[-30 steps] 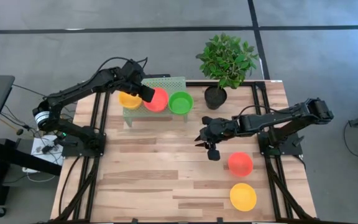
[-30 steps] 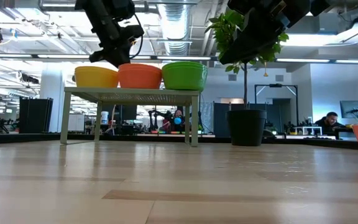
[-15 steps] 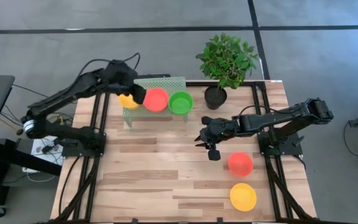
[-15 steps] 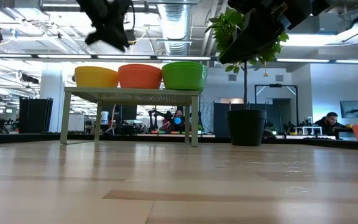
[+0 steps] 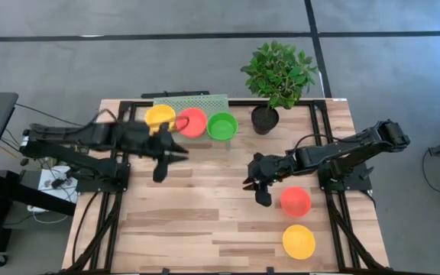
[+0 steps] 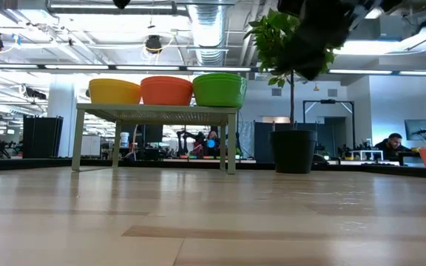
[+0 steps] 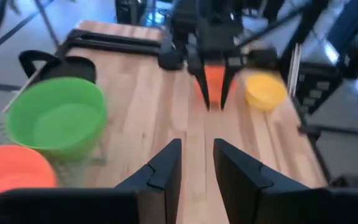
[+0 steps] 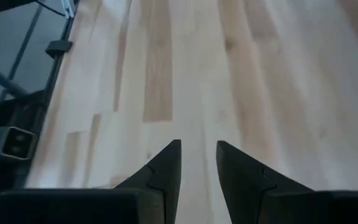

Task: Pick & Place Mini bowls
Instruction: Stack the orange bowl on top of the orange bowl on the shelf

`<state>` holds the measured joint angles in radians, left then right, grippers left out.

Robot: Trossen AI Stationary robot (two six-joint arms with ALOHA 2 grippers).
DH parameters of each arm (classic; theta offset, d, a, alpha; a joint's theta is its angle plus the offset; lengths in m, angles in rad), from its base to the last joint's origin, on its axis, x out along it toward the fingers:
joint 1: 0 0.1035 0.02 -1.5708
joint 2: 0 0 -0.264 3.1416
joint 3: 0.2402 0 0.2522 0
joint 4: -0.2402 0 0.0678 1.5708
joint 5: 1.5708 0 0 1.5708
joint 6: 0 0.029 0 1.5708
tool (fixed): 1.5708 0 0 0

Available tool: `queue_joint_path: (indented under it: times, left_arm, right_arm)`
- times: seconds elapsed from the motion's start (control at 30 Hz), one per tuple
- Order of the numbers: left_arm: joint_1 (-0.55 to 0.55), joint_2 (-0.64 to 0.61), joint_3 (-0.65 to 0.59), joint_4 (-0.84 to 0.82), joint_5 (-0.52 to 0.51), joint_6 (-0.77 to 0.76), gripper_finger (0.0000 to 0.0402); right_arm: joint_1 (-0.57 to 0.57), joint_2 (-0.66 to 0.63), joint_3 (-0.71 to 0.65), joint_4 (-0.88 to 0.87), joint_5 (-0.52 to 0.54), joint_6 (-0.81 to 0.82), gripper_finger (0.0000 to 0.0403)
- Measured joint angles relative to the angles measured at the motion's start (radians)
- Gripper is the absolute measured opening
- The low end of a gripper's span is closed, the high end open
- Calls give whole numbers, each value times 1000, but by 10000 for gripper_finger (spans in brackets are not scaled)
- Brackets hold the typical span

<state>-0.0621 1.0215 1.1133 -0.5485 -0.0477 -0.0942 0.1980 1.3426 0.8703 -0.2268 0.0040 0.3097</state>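
Withdrawn from rack (image 5: 192,100), left gripper (image 5: 176,150) hovers empty; plant pot (image 5: 265,118) beside bowls (image 5: 192,122).

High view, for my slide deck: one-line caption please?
Three mini bowls on the rack, two on the table; both grippers empty.

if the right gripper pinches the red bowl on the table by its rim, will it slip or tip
The red bowl looks glossy, so the rim may slip between narrow fingers. It seems thin, rigid plastic, probably light. Its shallow, wide shape suggests it would slide rather than tip if the right gripper nudges it.
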Motion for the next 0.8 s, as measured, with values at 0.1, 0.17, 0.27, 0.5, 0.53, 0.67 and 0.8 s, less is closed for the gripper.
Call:
queue_joint_path:
  times: [0.1,0.17,0.27,0.5,0.53,0.67,0.8]
  left_arm:
    - [-90,-6,-98,62,-76,8,95]
    - [-137,-6,-169,116,-98,8,95]
    - [-193,-5,-277,244,-101,3,95]
    - [-245,-5,-426,467,-102,1,95]
    - [-244,-5,-430,466,-102,5,95]
    - [-237,-5,-431,475,-114,11,95]
    - [-227,-5,-431,484,-117,11,95]
  right_arm:
    - [38,0,0,-77,0,155,97]
    - [69,0,0,-146,0,279,97]
    - [124,0,0,-268,31,457,97]
    - [243,0,0,-518,83,880,97]
    - [257,0,0,-547,87,923,97]
    - [295,0,0,-622,79,1069,97]
    - [324,0,0,-636,78,1177,97]
